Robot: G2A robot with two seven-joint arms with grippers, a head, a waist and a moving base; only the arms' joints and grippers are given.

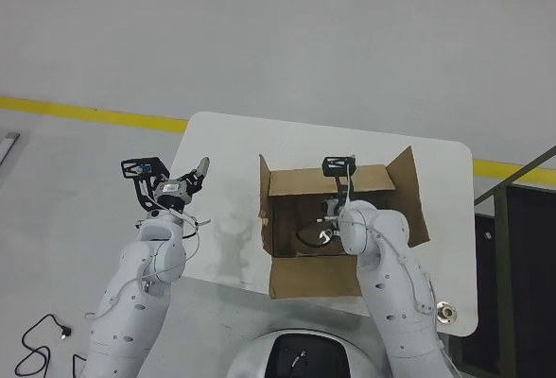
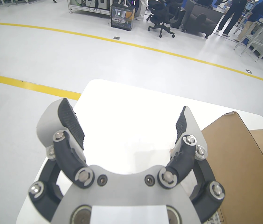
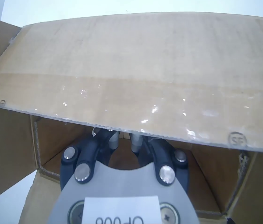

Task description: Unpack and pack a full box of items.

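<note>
Standing by the white table, I see the cardboard box sitting on it with its flaps open. The right gripper is down inside the box. Its fingers are drawn in close, with just a slit between them. Their tips run under the far flap, which leans in over them and hides what lies beyond, so I cannot tell whether they pinch anything. Brown cardboard walls stand off to either side of those fingers.

The left gripper hangs over the tabletop outside the box, spread wide and holding nothing. The white surface shows between its ribbed pads. A side flap of the box rises just beside one finger, on the side toward the other arm, and from where I look I cannot say whether they touch. Ahead of the fingertips the table's rounded corner gives way to pale floor crossed by a yellow line.
</note>
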